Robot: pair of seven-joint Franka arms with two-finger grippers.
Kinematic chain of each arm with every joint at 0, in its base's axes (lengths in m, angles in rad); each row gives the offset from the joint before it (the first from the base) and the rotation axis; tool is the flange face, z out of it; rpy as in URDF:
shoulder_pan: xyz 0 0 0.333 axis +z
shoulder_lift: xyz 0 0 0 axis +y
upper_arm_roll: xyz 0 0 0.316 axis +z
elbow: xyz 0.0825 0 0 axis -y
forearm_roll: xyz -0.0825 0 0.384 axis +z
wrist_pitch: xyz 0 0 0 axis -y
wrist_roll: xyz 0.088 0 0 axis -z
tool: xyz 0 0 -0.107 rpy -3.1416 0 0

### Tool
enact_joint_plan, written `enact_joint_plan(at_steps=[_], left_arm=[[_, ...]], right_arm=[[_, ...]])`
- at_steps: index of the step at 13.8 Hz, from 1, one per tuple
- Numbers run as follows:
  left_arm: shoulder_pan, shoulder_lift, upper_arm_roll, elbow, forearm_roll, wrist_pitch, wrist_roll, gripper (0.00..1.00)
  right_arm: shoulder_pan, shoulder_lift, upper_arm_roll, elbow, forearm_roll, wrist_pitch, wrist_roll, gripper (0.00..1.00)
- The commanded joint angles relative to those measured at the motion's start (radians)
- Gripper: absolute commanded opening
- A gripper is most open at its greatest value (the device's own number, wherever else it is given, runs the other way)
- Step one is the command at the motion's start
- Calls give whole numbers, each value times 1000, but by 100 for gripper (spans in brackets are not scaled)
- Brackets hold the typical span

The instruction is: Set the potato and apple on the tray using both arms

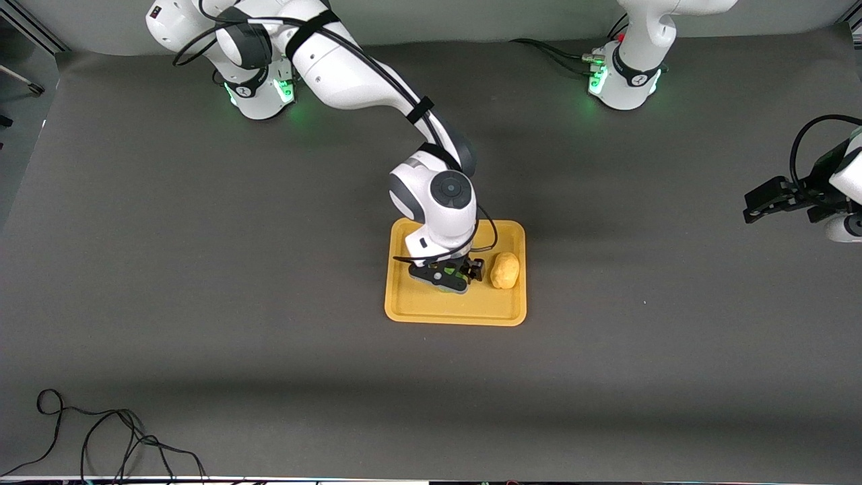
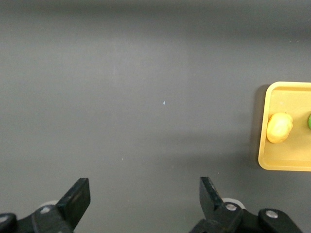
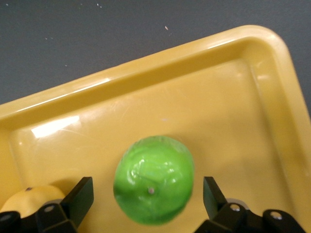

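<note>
Apple point(image 3: 153, 187) sits on tray point(image 1: 458, 313) beside potato point(image 1: 504, 270); right end effector point(image 1: 447, 275) spread wide around it, not gripping. Looks light, glossy, slippery; grip its widest middle. Left end effector point(image 2: 145, 199) open, waiting over desk point(image 1: 202, 283).

We are seeing a dark grey table point(image 1: 202, 269) spreading across the whole scene — matte and plain. A loose black cable point(image 1: 101, 438) is lying in loops on it at the edge nearest the front camera — toward the right arm's end.
</note>
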Motion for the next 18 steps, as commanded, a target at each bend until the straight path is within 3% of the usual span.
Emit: enact_joint_plan(at_steps=[1,4,8,10,13,15,17,18], left_arm=[[13,2,4,16,-6,-32,-20,100],[12,10,2,16,-7,-22,-20,100],[1,5,-3,20,-7,-24,-20,100],[1,5,-3,31,-7,-27,-20,100],[-4,7,-4,36,-9,-24,-20,100],[-4,5,-4,42,-9,-24,-20,100],[-2,7,-4,48,-7,-22,-20,100],[-2,7,-4,54,-7,-22,-20,100]], right_arm=[[-7,-152,2,-8,13,-154,4,100],[-47,-311,-1,-11,11,-317,-9,100],[-96,-499,-71,-56,-1,-550,-283,100],[-131,-621,-105,-163,-3,-584,-417,100],[-304,-799,-79,-340,-9,-575,-628,100],[-494,-861,37,-391,-73,-574,-753,100],[-716,-904,189,-429,-91,-566,-865,100],[-808,-915,236,-440,-93,-566,-923,100]])
